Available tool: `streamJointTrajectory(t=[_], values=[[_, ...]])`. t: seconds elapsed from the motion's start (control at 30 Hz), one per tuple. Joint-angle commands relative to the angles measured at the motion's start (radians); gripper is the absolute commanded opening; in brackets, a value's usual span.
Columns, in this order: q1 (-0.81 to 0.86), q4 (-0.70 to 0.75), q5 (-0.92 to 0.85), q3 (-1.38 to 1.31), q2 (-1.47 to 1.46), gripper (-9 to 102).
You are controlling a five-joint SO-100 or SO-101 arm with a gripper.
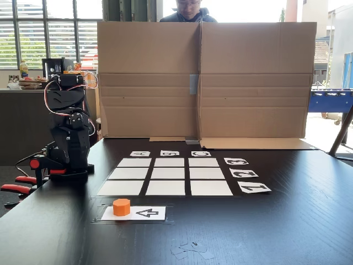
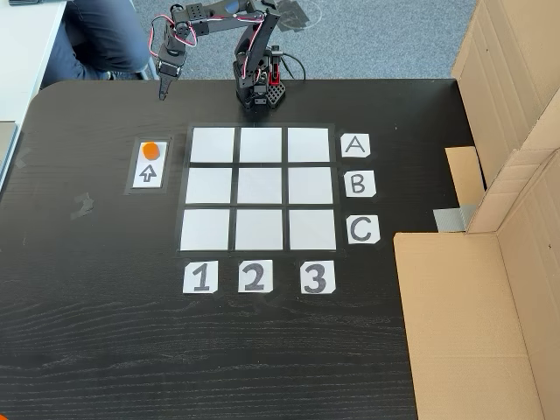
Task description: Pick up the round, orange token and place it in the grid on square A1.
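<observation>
The orange token (image 2: 151,150) (image 1: 121,207) sits on the end of a white arrow card (image 2: 149,173), beside the grid (image 2: 259,187) (image 1: 165,173). Square A1 (image 2: 213,145) (image 1: 120,187) is the bare corner cell closest to the token. The black arm (image 1: 69,132) is folded at the table's edge. In the fixed view from above, my gripper (image 2: 164,87) points down, off the grid and a short way beyond the token. Its fingers are part open, with nothing between them.
Letter cards A, B, C (image 2: 359,185) and number cards 1, 2, 3 (image 2: 254,276) edge the grid. A tall cardboard screen (image 1: 204,83) stands along one table side with a person behind it. Red clamps (image 1: 16,187) hold the arm's base.
</observation>
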Motion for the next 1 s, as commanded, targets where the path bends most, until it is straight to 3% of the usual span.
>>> streamJointTrajectory(t=[0.0,0.73,0.97], values=[[-0.021,-0.011,0.026,-0.052,-0.012,19],[-0.127,-0.018,0.071,-0.368,-0.408,21],[-0.147,-0.009,0.067,-0.477,-0.528,27]])
